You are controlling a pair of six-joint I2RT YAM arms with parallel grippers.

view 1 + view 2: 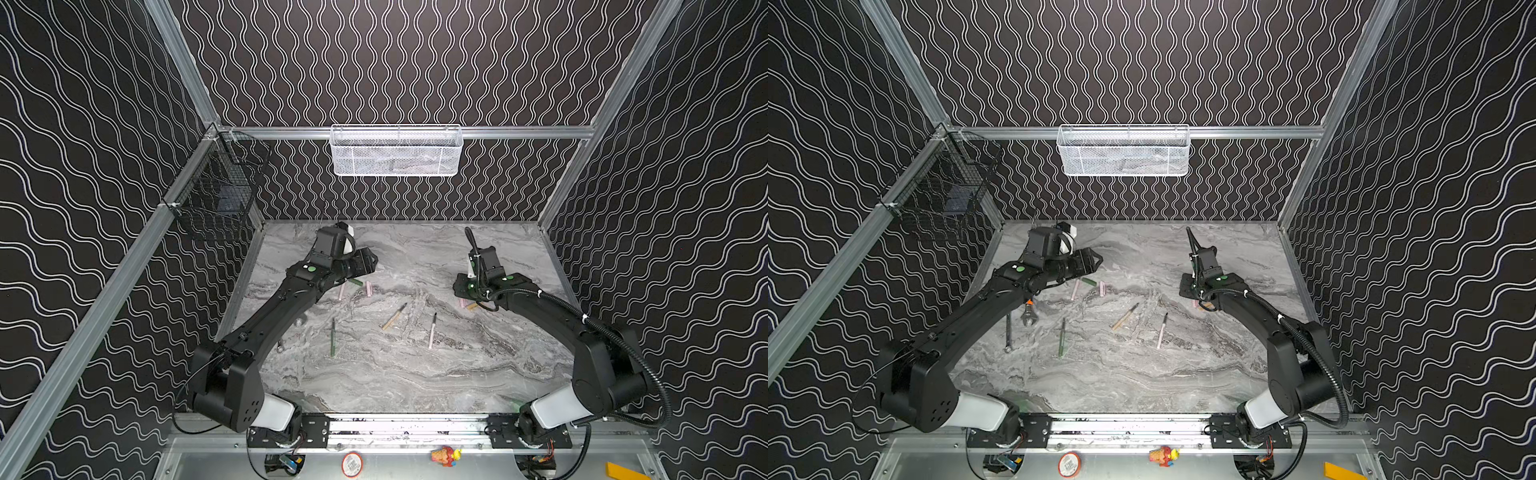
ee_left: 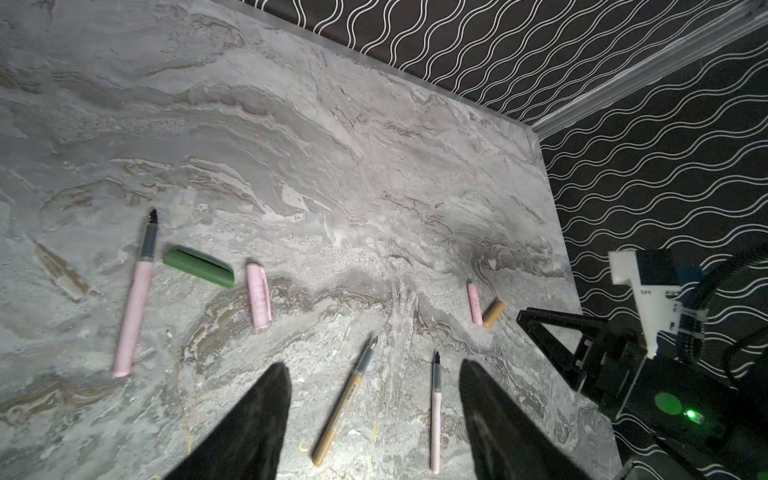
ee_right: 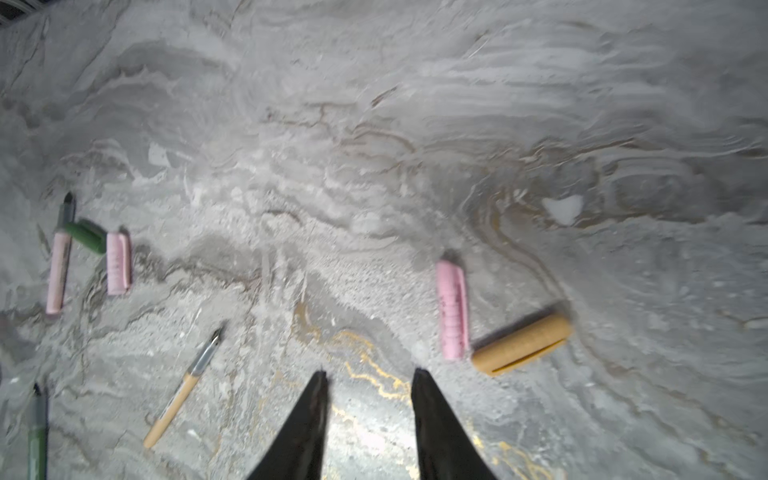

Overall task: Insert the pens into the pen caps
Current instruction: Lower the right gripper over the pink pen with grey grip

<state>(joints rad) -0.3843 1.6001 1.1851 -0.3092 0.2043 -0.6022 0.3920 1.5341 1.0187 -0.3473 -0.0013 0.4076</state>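
Four pens are lying uncapped on the surface (image 1: pixel 415 374) in both top views: green pen (image 1: pixel 333 337), tan pen (image 1: pixel 394 316), pink pen (image 1: pixel 432 331), and a second pink pen (image 1: pixel 341 291) by the left arm (image 1: pixel 291 303). In the left wrist view the left claw (image 2: pixel 374 365) is hanging spread and empty, with the green cap (image 2: pixel 198 267) and pink cap (image 2: pixel 258 298) beyond. In the right wrist view the right claw (image 3: pixel 369 372) is hovering parted (gripping nothing) near the tan cap (image 3: pixel 521 345).

The near half of the desk (image 1: pixel 395 382) is lying open; pens (image 1: pixel 394 316) and pen caps (image 1: pixel 368 288) are cluttering the middle band.
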